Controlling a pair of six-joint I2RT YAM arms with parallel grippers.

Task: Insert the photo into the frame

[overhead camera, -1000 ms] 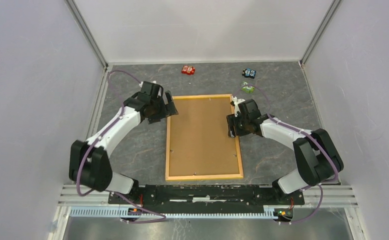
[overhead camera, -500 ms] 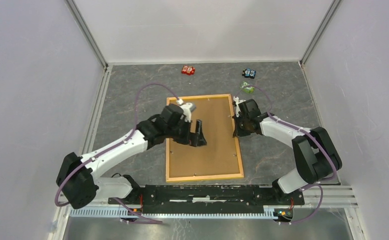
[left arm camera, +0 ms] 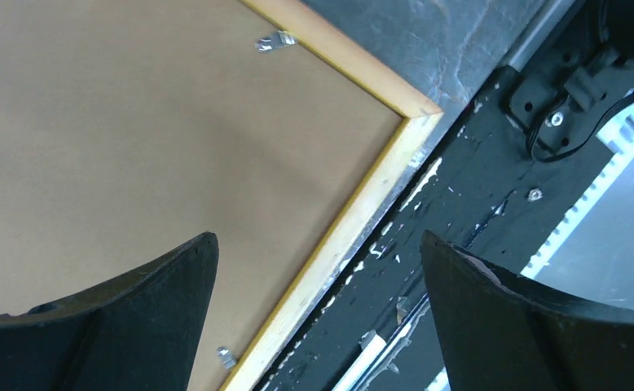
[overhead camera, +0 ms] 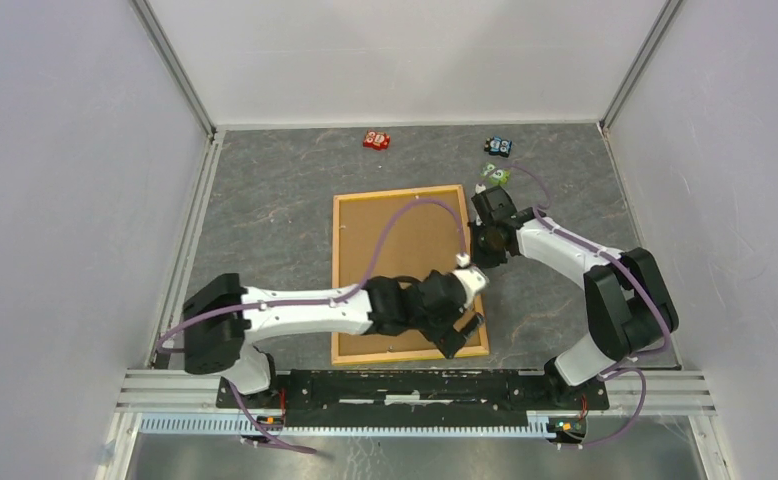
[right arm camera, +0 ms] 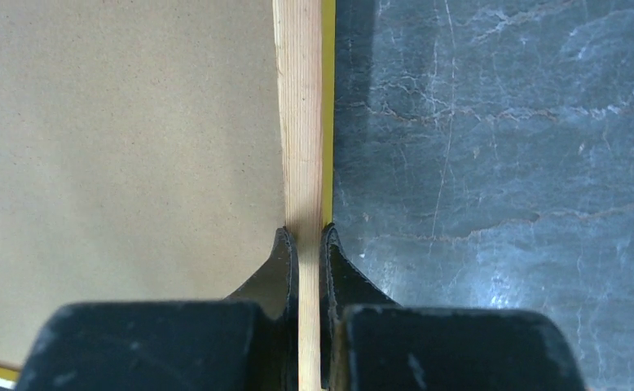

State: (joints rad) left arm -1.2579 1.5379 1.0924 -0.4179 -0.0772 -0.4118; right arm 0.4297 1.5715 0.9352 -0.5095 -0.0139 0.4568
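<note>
The frame [overhead camera: 400,193] lies back side up on the grey table, a plain brown backing board [overhead camera: 395,260] filling it. The photo is hidden. My right gripper [overhead camera: 477,243] is shut on the frame's right rail [right arm camera: 301,106], one finger on each side of the wood, seen close in the right wrist view [right arm camera: 306,232]. My left gripper [overhead camera: 462,335] hangs wide open over the frame's near right corner [left arm camera: 363,204], holding nothing [left arm camera: 318,240]. Small metal tabs [left arm camera: 275,39] sit on the board just inside the rails.
Three small toy cars lie beyond the frame: red [overhead camera: 376,139], blue [overhead camera: 499,147] and green [overhead camera: 495,176]. The black mounting bar [overhead camera: 415,385] runs just past the frame's near edge [left arm camera: 493,204]. White walls close in the table on three sides.
My left arm has swung from the frame's far left corner across the board to its near right corner, staying open. My right gripper has closed on the right rail.
</note>
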